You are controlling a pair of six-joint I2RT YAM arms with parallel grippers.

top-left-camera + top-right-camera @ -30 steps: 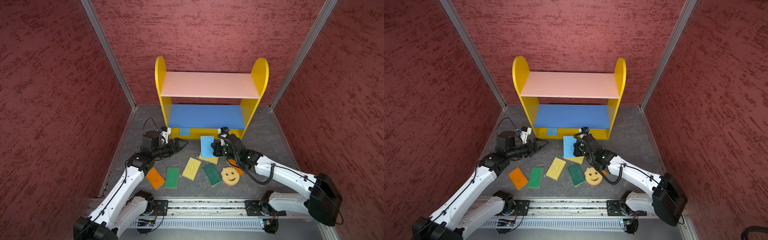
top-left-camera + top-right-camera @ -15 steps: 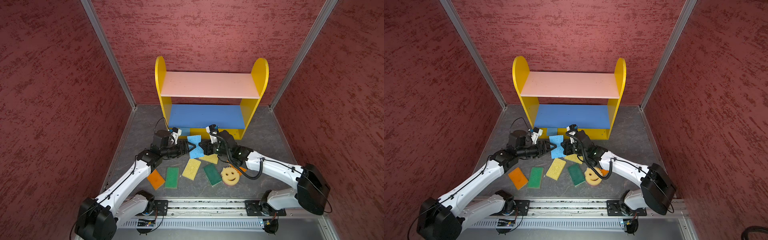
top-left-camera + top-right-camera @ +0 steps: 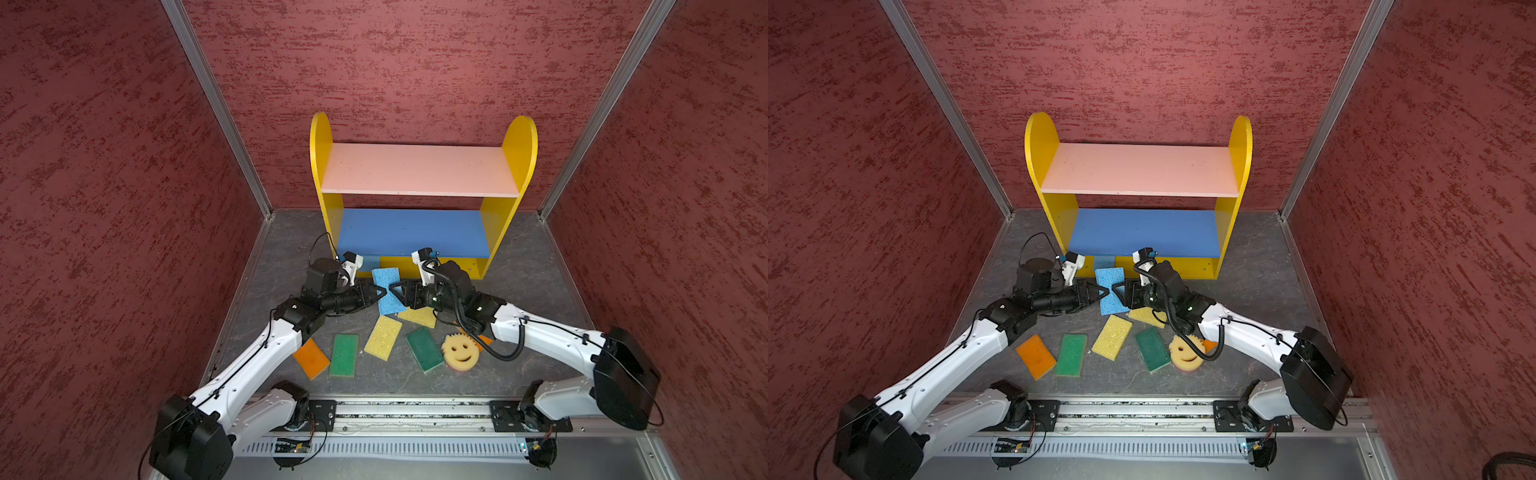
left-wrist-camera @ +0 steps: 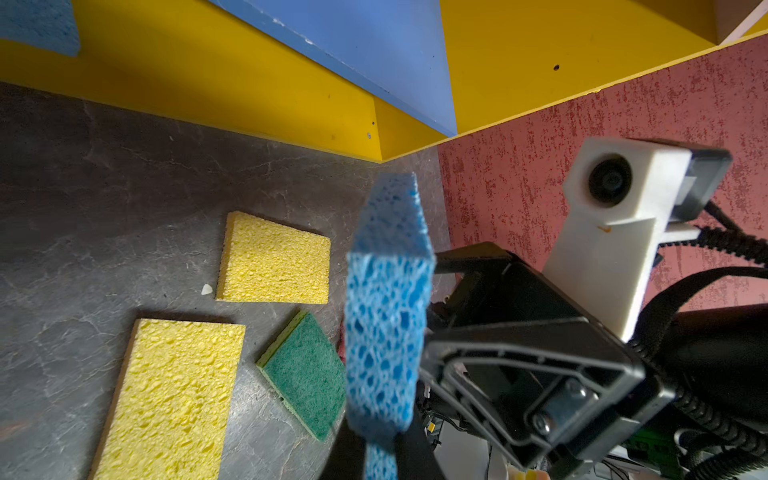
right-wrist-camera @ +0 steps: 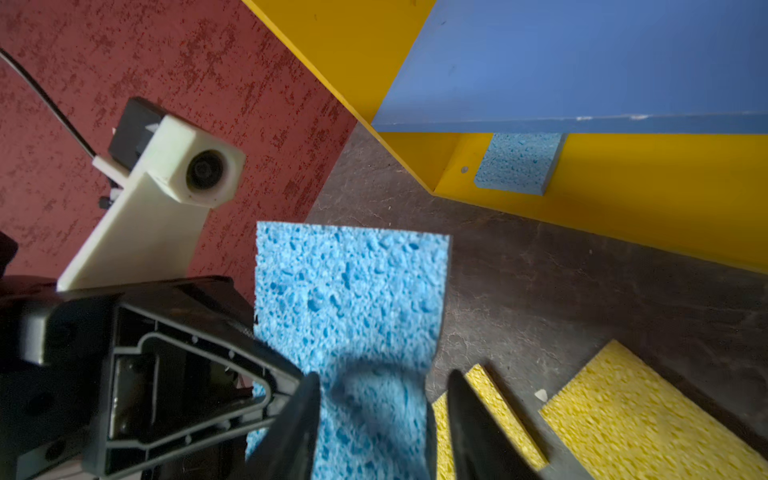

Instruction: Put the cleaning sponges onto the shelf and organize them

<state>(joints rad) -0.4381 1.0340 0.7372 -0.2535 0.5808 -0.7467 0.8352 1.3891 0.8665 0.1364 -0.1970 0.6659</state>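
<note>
My left gripper [image 3: 379, 292] pinches the blue sponge [image 3: 385, 279] tight, in the middle of a top view, just below the shelf [image 3: 512, 158]. My right gripper [image 3: 395, 288] stands wide around the sponge's other edge.

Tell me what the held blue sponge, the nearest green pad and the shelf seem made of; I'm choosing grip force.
Blue sponge: soft, matte open-cell foam, perhaps cellulose; irregular pores, squeezed thin where pinched.
Green pad: rough fibrous scouring face over a lighter foam layer visible at its edge.
Shelf: rigid painted board, likely wood or MDF; smooth flat panels, small screw holes.
</note>
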